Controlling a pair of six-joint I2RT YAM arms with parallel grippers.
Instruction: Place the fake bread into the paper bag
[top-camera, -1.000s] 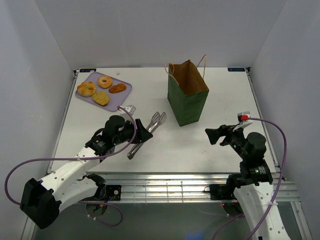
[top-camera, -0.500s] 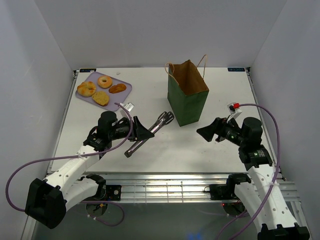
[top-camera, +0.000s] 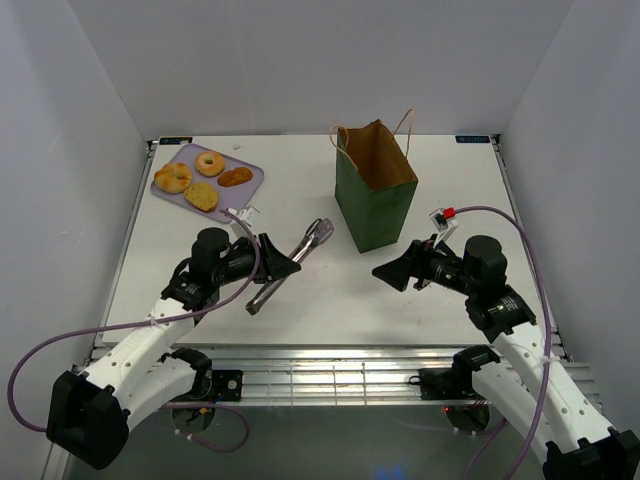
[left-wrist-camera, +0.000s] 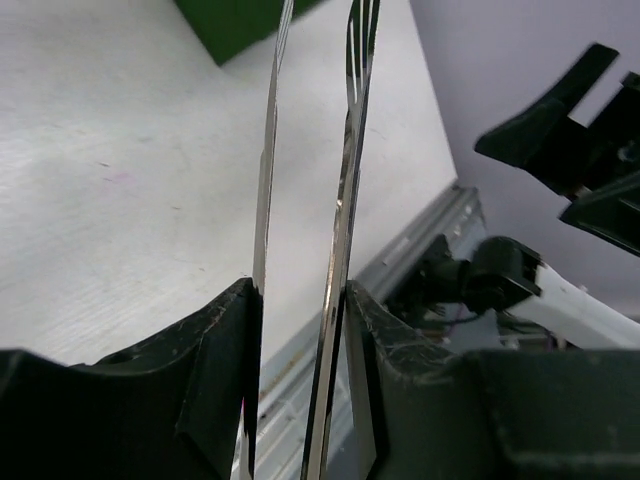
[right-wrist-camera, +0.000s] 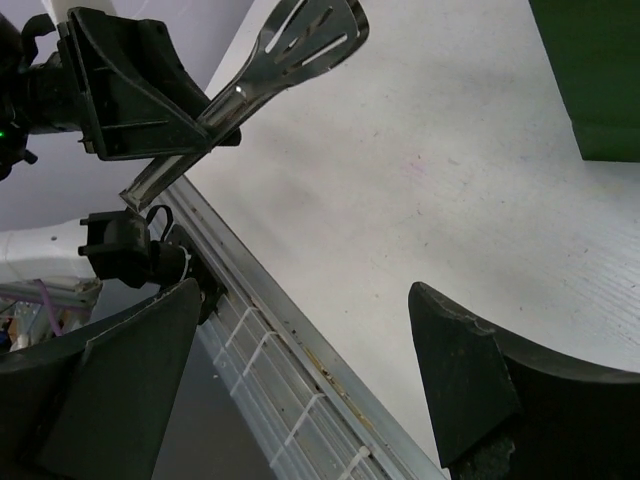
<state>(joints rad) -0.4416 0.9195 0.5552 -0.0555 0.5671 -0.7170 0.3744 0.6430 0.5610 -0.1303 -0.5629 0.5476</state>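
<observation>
The fake bread lies on a lilac tray (top-camera: 252, 172) at the far left: a ring doughnut (top-camera: 209, 162), a bun (top-camera: 173, 178), a yellowish slice (top-camera: 201, 196) and a brown oval (top-camera: 236, 177). The dark green paper bag (top-camera: 375, 205) stands upright and open at the middle back; its corners show in both wrist views (left-wrist-camera: 235, 25) (right-wrist-camera: 598, 80). My left gripper (top-camera: 278, 266) (left-wrist-camera: 300, 300) is shut on metal tongs (top-camera: 296, 258) (left-wrist-camera: 345, 170) (right-wrist-camera: 285, 50), whose tips point at the bag. My right gripper (top-camera: 386, 276) (right-wrist-camera: 300, 335) is open and empty, right of the tongs and in front of the bag.
The table's metal front rail (right-wrist-camera: 300, 350) runs below both grippers. White walls enclose the table on three sides. Bare tabletop (top-camera: 330, 290) separates the two grippers.
My right arm has swung left toward the middle of the table. My left gripper has shifted a little with the tongs, and the tong arms have been squeezed closer together.
</observation>
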